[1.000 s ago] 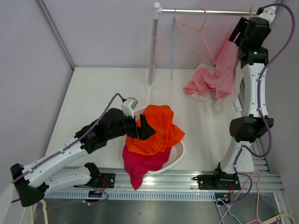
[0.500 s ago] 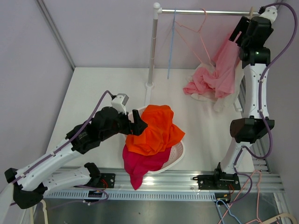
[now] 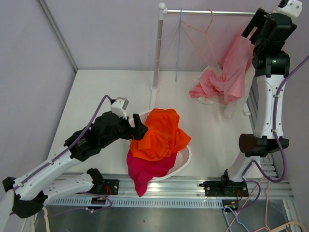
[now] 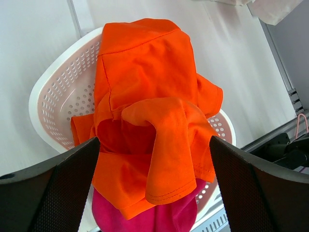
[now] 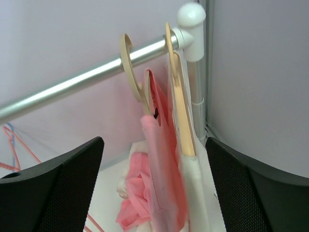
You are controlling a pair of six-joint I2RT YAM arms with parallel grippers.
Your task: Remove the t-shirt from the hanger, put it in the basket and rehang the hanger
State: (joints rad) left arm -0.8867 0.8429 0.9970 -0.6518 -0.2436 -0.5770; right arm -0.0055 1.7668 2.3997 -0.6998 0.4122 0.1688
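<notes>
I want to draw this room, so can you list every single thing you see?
clothes rail: one, silver bar on a white post, back of the table
wooden hangers: two, tan, right end of the rail
pink t-shirt: one, on a wooden hanger
white garment: one, on the other wooden hanger
blue hanger: one, bare, on the rail
pink wire hanger: one, bare, on the rail
clothes pile: one, pink, some white, table under the rail
basket: one, white, table's near edge
orange t-shirt: one, atop the basket
magenta garment: one, under the orange one
table: one, white
left gripper: black, open, beside the basket
right gripper: black, open, by the wooden hangers
</notes>
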